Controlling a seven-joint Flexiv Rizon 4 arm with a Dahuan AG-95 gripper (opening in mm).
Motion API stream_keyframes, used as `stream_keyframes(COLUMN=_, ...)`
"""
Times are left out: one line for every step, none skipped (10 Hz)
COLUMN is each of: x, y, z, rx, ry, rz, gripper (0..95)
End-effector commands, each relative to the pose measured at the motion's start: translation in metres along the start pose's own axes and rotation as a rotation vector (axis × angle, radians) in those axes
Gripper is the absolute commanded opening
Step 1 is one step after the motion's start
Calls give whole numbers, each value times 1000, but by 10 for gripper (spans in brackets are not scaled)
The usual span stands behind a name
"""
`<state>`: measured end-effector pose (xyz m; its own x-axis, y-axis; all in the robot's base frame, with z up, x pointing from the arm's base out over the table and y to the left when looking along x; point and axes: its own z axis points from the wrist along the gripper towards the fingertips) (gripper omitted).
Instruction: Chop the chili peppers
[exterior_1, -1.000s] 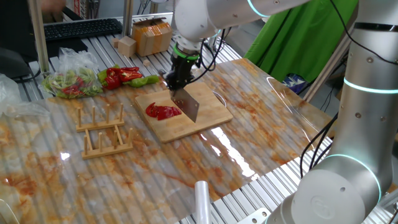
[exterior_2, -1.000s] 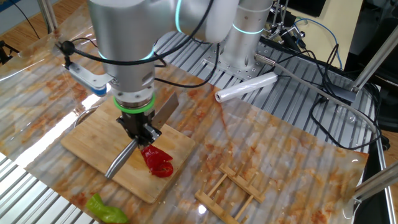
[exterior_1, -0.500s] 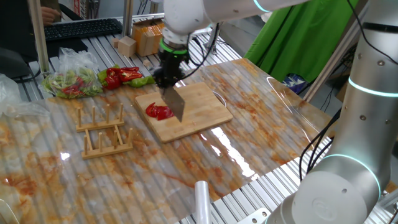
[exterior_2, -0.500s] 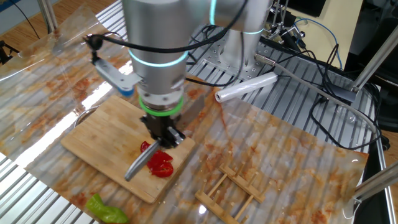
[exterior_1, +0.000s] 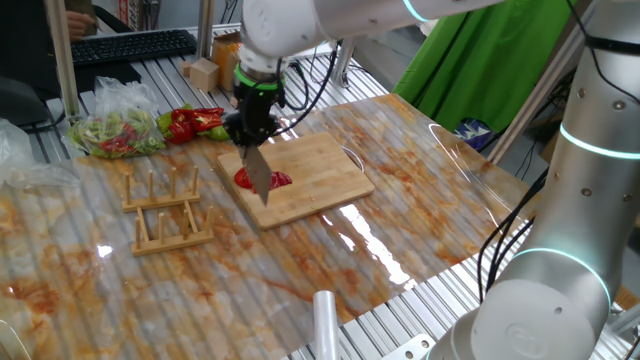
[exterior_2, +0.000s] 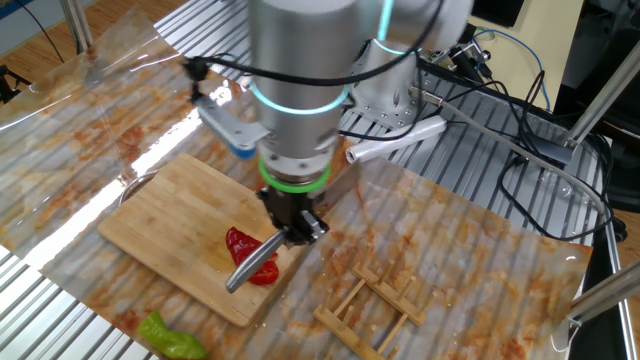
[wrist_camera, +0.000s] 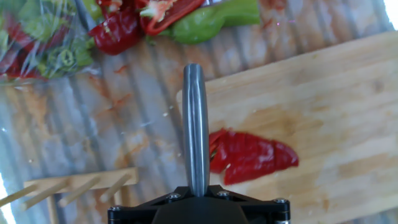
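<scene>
A glossy red chili pepper (exterior_1: 281, 180) lies flattened on a wooden cutting board (exterior_1: 325, 165). It also shows in the other fixed view (exterior_2: 243, 243) and in the hand view (wrist_camera: 252, 155). My gripper (exterior_1: 248, 128) is shut on the handle of a steel knife (exterior_1: 257, 172). The blade points down over the pepper's left end, near the board's left edge. In the hand view the knife's steel handle shows, just left of the pepper, with the gripper (wrist_camera: 196, 200) at the bottom. In the other fixed view the knife (exterior_2: 252, 268) slants across the pepper below the gripper (exterior_2: 292, 225).
A pile of red and green peppers (exterior_1: 200, 122) and a plastic bag of peppers (exterior_1: 115, 133) lie behind the board. A wooden rack (exterior_1: 165, 210) stands left of it. A plastic roll (exterior_1: 325, 318) lies near the front edge. A green pepper (exterior_2: 170, 335) lies off the board.
My gripper has carried the knife leftward across the board in the first fixed view, from right of the pepper to over its left end. The pepper has stayed in place.
</scene>
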<state>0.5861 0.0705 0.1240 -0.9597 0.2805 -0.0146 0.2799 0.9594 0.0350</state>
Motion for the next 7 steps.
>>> stream_keyframes(x=-2, y=2, z=3, rx=-1, ry=5, rz=7, gripper=0)
stream_keyframes(x=-2, y=3, z=5, rx=-2, ry=6, rz=14, gripper=0)
stream_keyframes(x=-3, y=5, z=7, rx=-7, ry=8, rz=33, gripper=0)
stream_keyframes(x=-3, y=5, z=9, rx=-2, ry=5, rz=46, gripper=0)
stream_keyframes(x=0, y=6, z=10, rx=-1, ry=5, rz=63, gripper=0)
stream_keyframes(x=0, y=6, z=11, rx=-4, ry=7, rz=71, gripper=0)
stream_keyframes(x=0, y=7, z=13, rx=-3, ry=5, rz=75, gripper=0)
